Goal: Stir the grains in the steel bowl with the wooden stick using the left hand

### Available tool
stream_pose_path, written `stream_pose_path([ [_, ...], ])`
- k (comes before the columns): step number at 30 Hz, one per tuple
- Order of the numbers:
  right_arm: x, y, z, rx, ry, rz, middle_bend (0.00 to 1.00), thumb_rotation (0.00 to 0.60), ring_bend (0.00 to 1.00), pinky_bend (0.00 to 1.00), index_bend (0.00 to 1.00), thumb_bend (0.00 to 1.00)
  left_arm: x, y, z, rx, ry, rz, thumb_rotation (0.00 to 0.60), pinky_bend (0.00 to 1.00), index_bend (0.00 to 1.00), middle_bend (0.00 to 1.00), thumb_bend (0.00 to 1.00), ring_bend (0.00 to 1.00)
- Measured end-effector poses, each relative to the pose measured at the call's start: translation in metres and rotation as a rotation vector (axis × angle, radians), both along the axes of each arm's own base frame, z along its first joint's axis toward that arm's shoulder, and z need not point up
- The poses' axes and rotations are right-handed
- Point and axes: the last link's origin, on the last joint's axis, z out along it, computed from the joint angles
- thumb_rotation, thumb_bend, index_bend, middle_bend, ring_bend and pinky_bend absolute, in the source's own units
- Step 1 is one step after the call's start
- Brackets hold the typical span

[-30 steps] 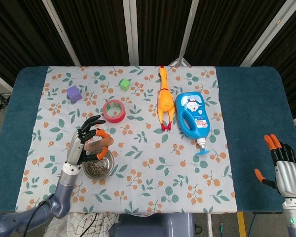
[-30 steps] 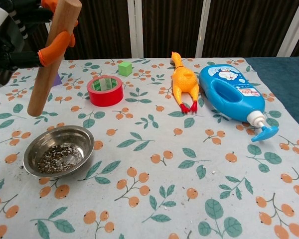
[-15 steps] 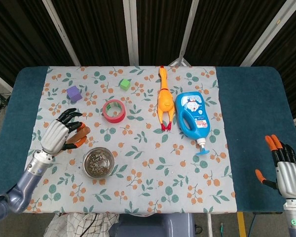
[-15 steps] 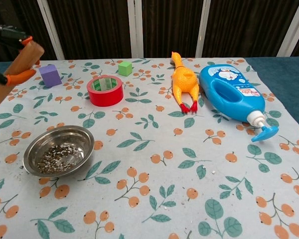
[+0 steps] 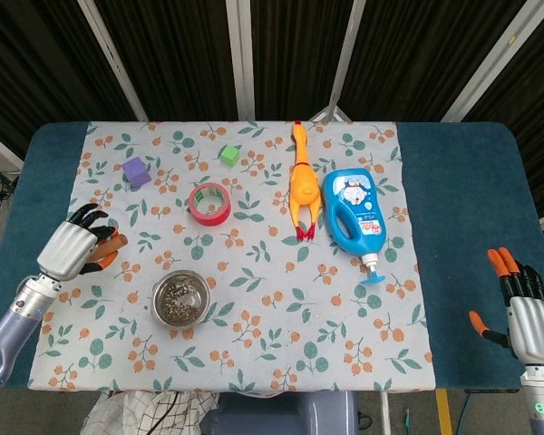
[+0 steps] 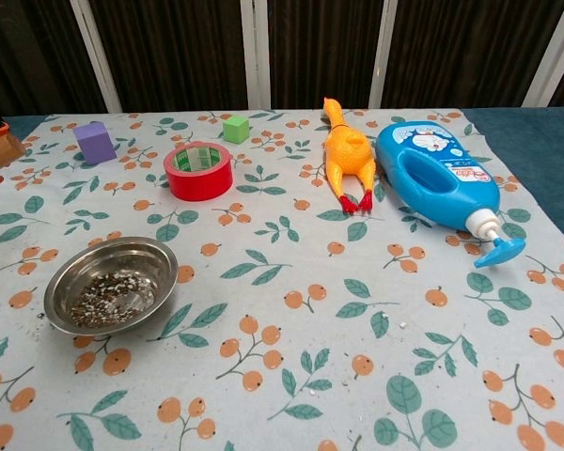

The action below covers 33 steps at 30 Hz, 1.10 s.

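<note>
One round steel bowl [image 5: 181, 300] sits at the lower left of the head view on the floral tablecloth [image 5: 254, 344], holding a shallow layer of speckled dark and pale grains [image 6: 111, 297] spread over its bottom. I see my left hand [image 5: 71, 250] at the left edge of the head view, well apart from the bowl and up-left of it, its fingers closed around the brown wooden stick [image 5: 111, 243], of which only a short end shows past the fingers. In the chest view the stick's end barely enters at the upper left edge. My right hand [image 5: 522, 308] is at the lower right of the head view, over the dark blue table surface [image 5: 471, 227], holding nothing, fingers extended and apart. One blue plastic pump bottle [image 5: 354, 210] lies on its side right of centre; I cannot tell its contents. Beside it lies a yellow rubber chicken [image 5: 301, 184].
</note>
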Motion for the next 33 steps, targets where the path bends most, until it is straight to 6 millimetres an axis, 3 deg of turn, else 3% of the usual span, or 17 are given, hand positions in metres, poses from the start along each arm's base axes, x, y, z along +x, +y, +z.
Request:
stream_pose_path([
  [4, 0.000, 0.001, 0.000, -0.002, 0.001, 0.002, 0.00, 0.600, 0.00, 0.00, 0.00, 0.32, -0.004, 0.004, 0.003, 0.018, 0.090, -0.014, 0.600, 0.17, 0.62, 0.72, 0.84, 0.26],
  [12, 0.001, 0.002, 0.000, -0.002, 0.004, 0.002, 0.00, 0.600, 0.00, 0.00, 0.00, 0.32, -0.006, -0.001, -0.017, -0.035, 0.160, -0.003, 0.600, 0.15, 0.57, 0.67, 0.59, 0.25],
  [16, 0.001, 0.002, 0.001, -0.004, 0.003, 0.002, 0.00, 0.600, 0.00, 0.00, 0.00, 0.32, -0.002, -0.006, -0.028, -0.059, 0.115, 0.024, 0.600, 0.09, 0.47, 0.53, 0.43, 0.21],
  [18, 0.000, 0.003, 0.001, -0.004, 0.002, 0.002, 0.00, 0.600, 0.00, 0.00, 0.00, 0.32, 0.000, -0.009, -0.032, -0.064, 0.111, 0.034, 0.600, 0.04, 0.37, 0.40, 0.34, 0.17],
  [21, 0.000, 0.003, 0.002, -0.004, 0.001, 0.002, 0.00, 0.600, 0.00, 0.00, 0.00, 0.32, 0.002, -0.011, -0.036, -0.064, 0.104, 0.054, 0.600, 0.02, 0.30, 0.31, 0.30, 0.13],
  [33, 0.000, 0.003, 0.002, 0.006, 0.003, 0.008, 0.00, 0.600, 0.00, 0.00, 0.00, 0.32, 0.012, -0.024, -0.024, -0.031, -0.031, 0.208, 0.600, 0.00, 0.19, 0.18, 0.28, 0.03],
])
